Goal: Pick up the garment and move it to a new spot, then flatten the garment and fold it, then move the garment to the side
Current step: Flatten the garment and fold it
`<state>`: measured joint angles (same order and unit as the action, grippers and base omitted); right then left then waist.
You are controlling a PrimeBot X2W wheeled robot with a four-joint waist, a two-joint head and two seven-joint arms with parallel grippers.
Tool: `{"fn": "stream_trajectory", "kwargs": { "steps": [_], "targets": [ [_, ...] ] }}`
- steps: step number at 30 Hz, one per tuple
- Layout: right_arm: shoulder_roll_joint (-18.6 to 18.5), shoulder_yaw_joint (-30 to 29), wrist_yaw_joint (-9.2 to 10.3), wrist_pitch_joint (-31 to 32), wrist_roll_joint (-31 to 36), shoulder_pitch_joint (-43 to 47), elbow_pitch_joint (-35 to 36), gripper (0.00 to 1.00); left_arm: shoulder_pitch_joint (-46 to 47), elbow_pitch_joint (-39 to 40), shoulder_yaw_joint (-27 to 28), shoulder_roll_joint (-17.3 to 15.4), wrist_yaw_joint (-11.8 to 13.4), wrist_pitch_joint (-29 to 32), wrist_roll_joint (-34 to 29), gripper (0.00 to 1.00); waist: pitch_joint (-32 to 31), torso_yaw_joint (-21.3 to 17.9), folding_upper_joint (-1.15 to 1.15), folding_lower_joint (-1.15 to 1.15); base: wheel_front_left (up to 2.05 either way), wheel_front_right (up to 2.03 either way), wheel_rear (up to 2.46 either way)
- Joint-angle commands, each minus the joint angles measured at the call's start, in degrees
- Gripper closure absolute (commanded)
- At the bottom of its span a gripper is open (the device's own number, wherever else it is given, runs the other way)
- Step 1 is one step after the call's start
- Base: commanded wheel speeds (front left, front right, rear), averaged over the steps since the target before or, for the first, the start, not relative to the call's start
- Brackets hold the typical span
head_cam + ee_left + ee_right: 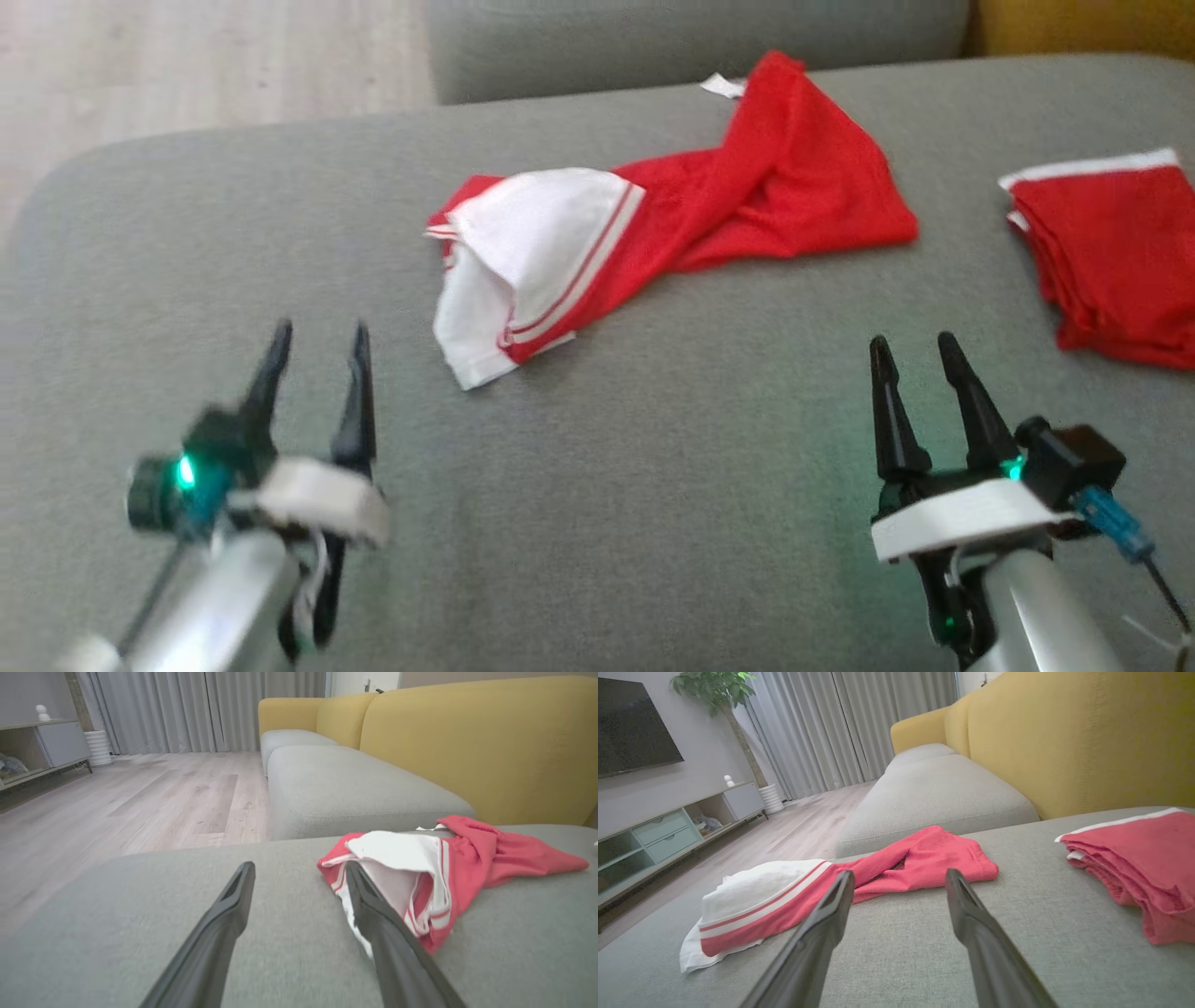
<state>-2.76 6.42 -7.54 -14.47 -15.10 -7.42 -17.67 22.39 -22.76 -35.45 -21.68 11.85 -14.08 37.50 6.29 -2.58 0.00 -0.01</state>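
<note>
Light: soft daylight, even — brightest at the curtains [187, 709] behind the garment [504, 858]
Shadows: faint, thin under the garment
Blur: left gripper [321, 329] smeared — head view soft
Wrist views: fingers [219, 933] out of focus

- We're getting the left gripper [321, 329] smeared with blur in the head view, its outline going soft.
- We're losing part of the garment [490, 858], its white end, behind one dark finger [392, 942] in the left wrist view.
- We're seeing the folded red pile [1111, 261] running off the right edge.
- We're squinting at a white figure [729, 780] on the cabinet [668, 826], too small to tell what it is.
</note>
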Motion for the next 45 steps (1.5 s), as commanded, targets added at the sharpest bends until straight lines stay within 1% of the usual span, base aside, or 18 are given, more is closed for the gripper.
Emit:
{"fn": "stream_trajectory", "kwargs": {
  "steps": [1, 3, 5, 8, 11, 15, 16, 19, 26, 29, 36, 43, 44, 45],
  "targets": [
    [-0.1, 1.0, 0.05, -0.5, 0.4, -0.8, 1.9, 0.00, 0.8, 2.1, 2.3, -2.0, 0.8, -0.7, -0.7, 0.00, -1.3, 1.5, 0.00, 0.01, 0.00, 0.00, 0.00],
    [-0.1, 0.8, 0.05, -0.5, 0.4, -0.2, 1.9, 0.00, -2.2, 3.3, 2.1, -1.8, 2.2, -0.8, -1.8, 0.00, -1.9, 2.2, 0.00, 0.01, 0.00, 0.00, 0.00],
    [-0.1, 0.6, 0.05, -0.5, 0.4, 0.3, 1.9, 0.00, -4.7, 4.1, 2.1, -1.2, 2.9, -0.9, -2.1, 0.00, -2.2, 2.7, 0.00, 0.01, 0.00, 0.00, 0.00],
    [-0.1, 0.5, 0.05, -0.5, 0.4, 0.7, 1.8, 0.00, -6.6, 5.0, 2.4, -0.3, 3.2, -0.9, -2.5, 0.00, -2.4, 3.1, 0.00, 0.01, 0.00, 0.00, 0.00],
    [-0.1, 0.8, 0.05, -0.5, 0.5, 0.7, 1.7, 0.00, -6.6, 5.6, 2.6, 0.0, 2.8, -0.9, -3.0, 0.00, -2.2, 2.9, 0.00, 0.01, 0.00, 0.00, 0.00],
    [-0.1, 1.0, 0.05, -0.5, 0.4, 0.1, 1.7, 0.00, -4.6, 6.1, 2.1, 0.2, 1.4, -0.6, -3.2, 0.00, -0.9, 1.9, 0.00, 0.01, 0.00, 0.00, 0.00],
    [-0.1, 1.0, 0.05, -0.5, 0.3, -0.1, 1.8, 0.00, -3.1, 6.3, 1.2, 0.6, 0.3, 0.6, -3.2, 0.00, 0.0, 1.4, 0.00, 0.01, 0.00, 0.00, 0.00],
    [-0.1, 0.8, 0.05, -0.5, 0.3, -0.6, 1.9, 0.00, -0.3, 6.3, -0.7, 1.6, -1.9, 3.2, -3.1, 0.00, 1.7, 0.5, 0.00, 0.01, 0.00, 0.00, 0.00],
    [-0.1, 1.2, 0.05, -0.5, -0.2, -2.2, 2.2, 0.00, 6.0, 3.4, -3.5, 4.7, -5.9, 9.0, -1.8, 0.00, 6.0, -2.4, 0.00, 0.01, 0.00, 0.00, 0.00],
    [-0.1, 1.4, 0.05, -0.5, -0.5, -2.7, 2.3, 0.00, 7.9, 0.7, -3.4, 5.4, -6.5, 10.3, -1.1, 0.00, 7.2, -3.6, 0.00, 0.01, 0.00, 0.00, 0.00],
    [-0.1, 1.3, 0.05, -0.5, -0.9, -3.2, 2.3, 0.00, 11.4, -3.6, -3.0, 6.4, -8.6, 9.2, -0.3, 0.00, 8.5, -5.2, 0.00, 0.01, 0.00, 0.00, 0.00],
    [-0.1, 1.6, 0.05, -0.5, -1.1, -3.3, 2.3, 0.00, 14.0, -6.2, -3.4, 6.7, -10.1, 8.3, -0.6, 0.00, 8.9, -6.1, 0.00, 0.01, 0.00, 0.00, 0.00],
    [-0.1, 1.6, 0.05, -0.5, -1.1, -3.3, 2.3, 0.00, 14.3, -6.4, -3.7, 6.7, -10.6, 8.3, -0.7, 0.61, 8.9, -6.2, 0.00, 0.01, 0.00, 0.00, 0.00],
    [-0.1, 1.6, 0.05, -0.5, -1.1, -3.3, 2.3, 0.00, 14.3, -6.4, -3.7, 6.7, -10.6, 8.3, -0.7, 0.61, 8.9, -6.2, 0.00, 0.01, 0.00, 0.00, 0.00]
  ]
}}
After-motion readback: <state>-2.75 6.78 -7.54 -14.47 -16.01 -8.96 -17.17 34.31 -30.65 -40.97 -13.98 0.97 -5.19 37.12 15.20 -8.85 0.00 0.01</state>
